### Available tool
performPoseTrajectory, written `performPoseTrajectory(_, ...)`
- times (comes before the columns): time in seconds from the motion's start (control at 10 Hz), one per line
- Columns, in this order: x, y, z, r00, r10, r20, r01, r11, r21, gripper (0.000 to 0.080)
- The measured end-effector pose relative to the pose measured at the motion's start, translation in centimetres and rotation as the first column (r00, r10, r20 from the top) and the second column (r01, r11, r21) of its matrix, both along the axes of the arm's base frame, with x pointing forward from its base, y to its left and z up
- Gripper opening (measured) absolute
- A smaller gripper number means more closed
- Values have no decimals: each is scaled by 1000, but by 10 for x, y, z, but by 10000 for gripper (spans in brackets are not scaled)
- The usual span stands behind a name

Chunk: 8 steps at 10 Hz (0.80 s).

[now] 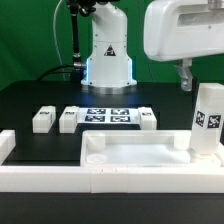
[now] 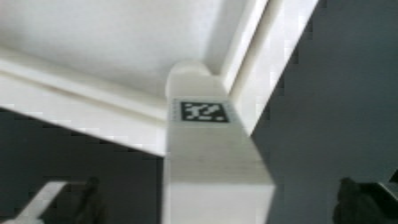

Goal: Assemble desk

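**Rail up front, one leg standing, jaws wide**

White border rail [image 1: 45, 178] runs along the lower edge of the exterior view, nearest the lens, and turns up at the lower left. Just behind it the tabletop panel [image 1: 140, 152] lies flat, rim up, on the black table [image 1: 30, 100]. At the exterior view's right, one leg [image 1: 207, 120] stands upright at the panel's corner, its tag facing the camera. Three more legs [image 1: 42, 120] lie at mid-frame, two left of the marker board [image 1: 108, 117] and one right of it. At upper centre the arm's base [image 1: 108, 60] glows blue against a green backdrop. The gripper [image 2: 210, 200] hangs over the standing leg with its jaws wide apart. In the wrist view the dark fingers [image 2: 50, 200] flank the leg with gaps on both sides, gripping nothing.
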<state>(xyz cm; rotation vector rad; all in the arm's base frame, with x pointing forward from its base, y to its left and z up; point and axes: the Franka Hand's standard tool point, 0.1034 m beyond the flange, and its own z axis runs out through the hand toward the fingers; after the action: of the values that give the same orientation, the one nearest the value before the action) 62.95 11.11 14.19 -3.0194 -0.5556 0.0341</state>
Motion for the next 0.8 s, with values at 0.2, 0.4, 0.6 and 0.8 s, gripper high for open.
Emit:
performPoseTrajectory(0.2,3,0,-1,1000,-2,3,2,1000,1,649)
performPoseTrajectory(0.4,5,-3,-8,998,-67,7,67,998,-4,649)
performPoseTrajectory(0.6,5,0,-13,996,-86,20,87,996,-6,649)
performPoseTrajectory(0.8,5,-1,-14,997,-77,19,77,997,-6,649)
